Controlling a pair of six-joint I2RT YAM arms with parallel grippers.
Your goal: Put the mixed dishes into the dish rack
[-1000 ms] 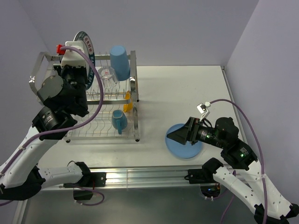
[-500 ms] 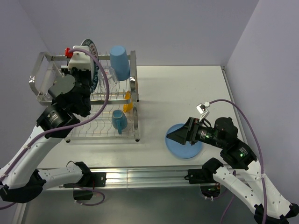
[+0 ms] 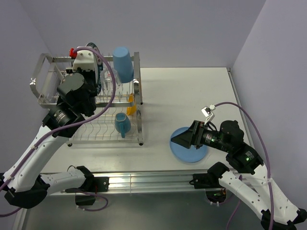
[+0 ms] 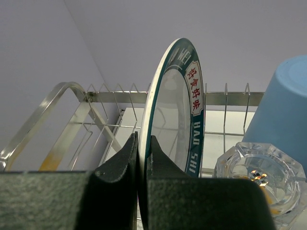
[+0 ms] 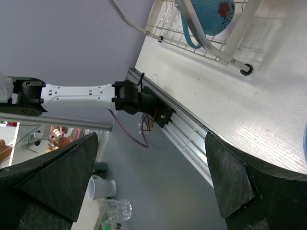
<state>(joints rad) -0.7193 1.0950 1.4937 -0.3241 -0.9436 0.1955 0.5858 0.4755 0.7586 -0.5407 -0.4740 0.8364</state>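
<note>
My left gripper [image 3: 93, 64] is shut on the rim of the white plate with the dark patterned rim [image 4: 175, 100] and holds it upright, edge-on, over the upper tier of the dish rack [image 3: 48, 60]. In the left wrist view the pads [image 4: 125, 158] pinch the plate's rim. The blue tumbler [image 3: 123, 63] and the clear glass [image 4: 254, 170] stand just right of the plate. The light blue mug [image 3: 122, 123] and the yellow-orange bowl [image 3: 131, 106] sit in the lower tier. My right gripper [image 3: 183, 139] is open and empty over the left part of the large blue plate [image 3: 192, 152], which lies on the table.
The rack's curved end handle [image 3: 34, 81] is at the far left. The right wrist view shows the mug [image 5: 208, 12], a rack foot [image 5: 245, 71] and the table's front rail [image 5: 192, 129]. Purple walls stand behind and to the right.
My left arm has carried the patterned plate slightly rightward along the rack, keeping it edge-on. The right arm has not moved.
</note>
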